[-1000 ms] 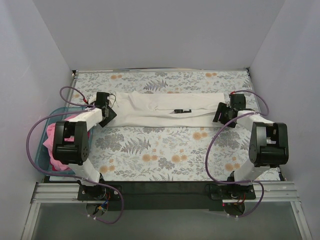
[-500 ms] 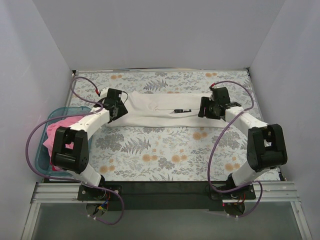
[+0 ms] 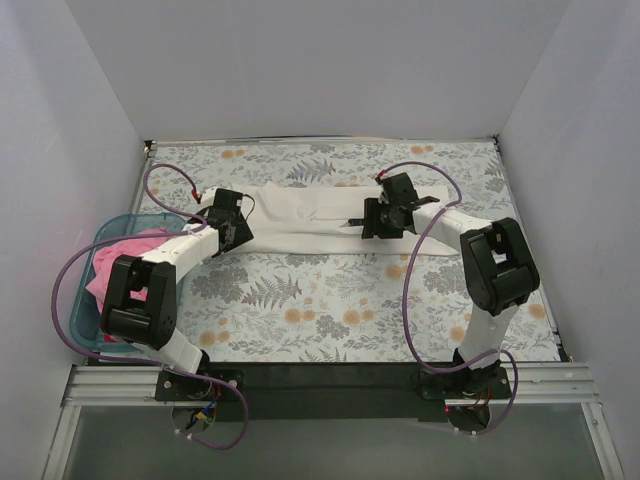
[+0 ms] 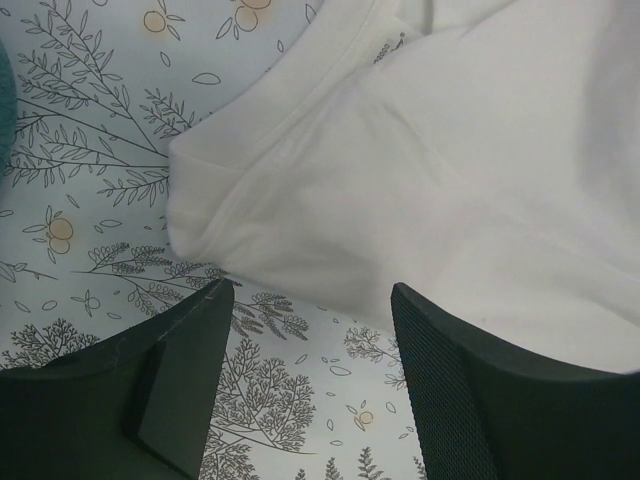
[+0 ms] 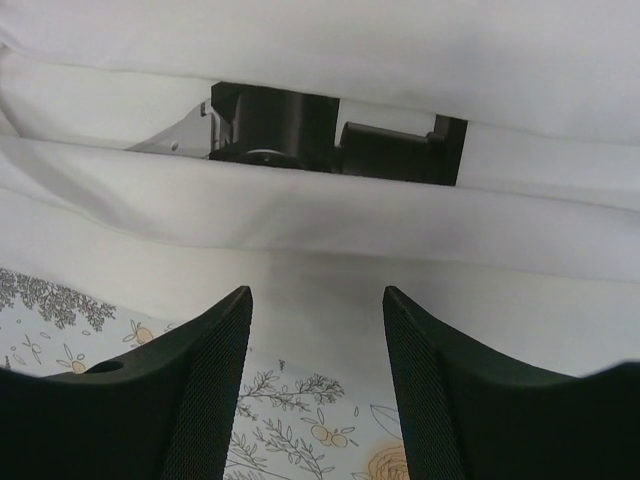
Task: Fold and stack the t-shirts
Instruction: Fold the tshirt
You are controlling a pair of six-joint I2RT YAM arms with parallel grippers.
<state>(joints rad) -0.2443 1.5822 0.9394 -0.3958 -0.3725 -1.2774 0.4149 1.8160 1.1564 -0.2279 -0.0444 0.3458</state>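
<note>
The white t-shirt [image 3: 300, 212] lies folded into a long strip across the far middle of the floral table. My left gripper [image 3: 240, 225] is open and empty at its left end; in the left wrist view the open gripper [image 4: 310, 300] hovers over the table just short of the shirt's corner [image 4: 450, 150]. My right gripper [image 3: 370, 222] is open and empty over the shirt's near edge [image 5: 330, 250], around its middle. A small black object [image 5: 330, 140] shows in a gap between the folds. The pink t-shirt [image 3: 118, 268] lies bunched in the teal basket [image 3: 92, 248].
The teal basket stands at the table's left edge beside the left arm. The floral table cover [image 3: 320, 300] spreads in front of the shirt. White walls close in the back and both sides. Purple cables loop from both arms.
My right gripper has swung left from the shirt's right end to its middle. My left gripper has moved a little right, onto the shirt's left end. Both jaws stay open.
</note>
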